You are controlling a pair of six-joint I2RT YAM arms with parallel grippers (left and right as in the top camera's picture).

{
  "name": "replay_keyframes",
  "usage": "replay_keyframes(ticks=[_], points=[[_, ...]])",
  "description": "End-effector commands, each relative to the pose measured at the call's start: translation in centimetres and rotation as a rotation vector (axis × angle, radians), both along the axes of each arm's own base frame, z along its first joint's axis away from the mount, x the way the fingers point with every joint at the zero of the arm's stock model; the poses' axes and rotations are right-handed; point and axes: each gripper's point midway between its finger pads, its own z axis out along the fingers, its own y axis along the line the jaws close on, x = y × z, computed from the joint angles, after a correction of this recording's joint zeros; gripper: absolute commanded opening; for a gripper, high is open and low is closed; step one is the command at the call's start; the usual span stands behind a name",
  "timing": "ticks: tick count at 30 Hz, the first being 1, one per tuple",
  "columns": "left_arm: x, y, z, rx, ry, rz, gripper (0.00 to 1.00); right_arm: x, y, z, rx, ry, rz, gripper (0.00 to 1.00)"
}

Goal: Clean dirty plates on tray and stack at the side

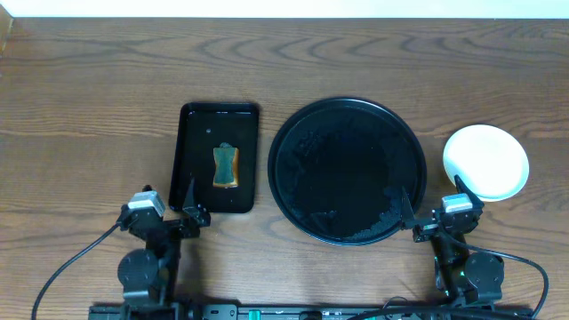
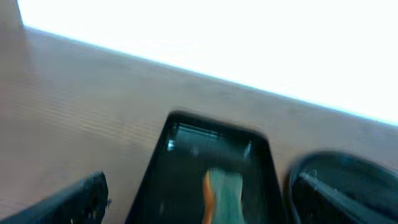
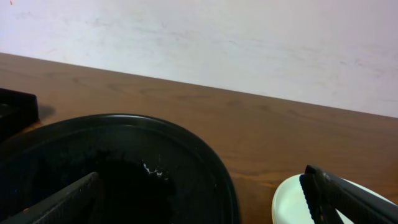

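The large round black tray (image 1: 345, 171) sits right of centre with no plates on it, only wet glints on its floor; it also shows in the right wrist view (image 3: 186, 146). A pale plate stack (image 1: 485, 162) rests on the wood tabletop right of the tray, with its edge in the right wrist view (image 3: 287, 202). I cannot tell how many plates it holds. My left gripper (image 1: 169, 201) is open and empty at the near edge of the rectangular tray. My right gripper (image 1: 433, 201) is open and empty between the round tray and the plate stack.
A smaller rectangular black tray (image 1: 197, 160) holds a green and orange sponge (image 1: 226, 166), also seen blurred in the left wrist view (image 2: 222, 194). A wall runs along the table's far edge (image 3: 205, 43). Cables trail from both wrists at the front.
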Motion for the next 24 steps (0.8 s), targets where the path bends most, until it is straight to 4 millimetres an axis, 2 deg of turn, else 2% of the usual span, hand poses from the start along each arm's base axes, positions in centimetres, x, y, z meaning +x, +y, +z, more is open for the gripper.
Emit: replay_keyframes(ticks=[1, 3, 6, 11, 24], points=[[0.5, 0.1, 0.2, -0.008, -0.068, 0.002, 0.95, 0.0, 0.0, 0.0, -0.01, -0.002, 0.003, 0.99], [0.7, 0.1, 0.4, 0.02, -0.105, 0.0, 0.95, 0.0, 0.0, 0.0, -0.01, -0.002, 0.003, 0.99], [0.8, 0.1, -0.3, 0.066, -0.097, -0.003, 0.95, 0.0, 0.0, 0.0, -0.01, -0.002, 0.003, 0.99], [0.5, 0.1, -3.8, 0.063, 0.046, -0.008, 0.95, 0.0, 0.0, 0.0, -0.01, -0.002, 0.003, 0.99], [0.6, 0.1, -3.8, 0.064, 0.043, -0.008, 0.95, 0.0, 0.0, 0.0, -0.01, -0.001, 0.003, 0.99]])
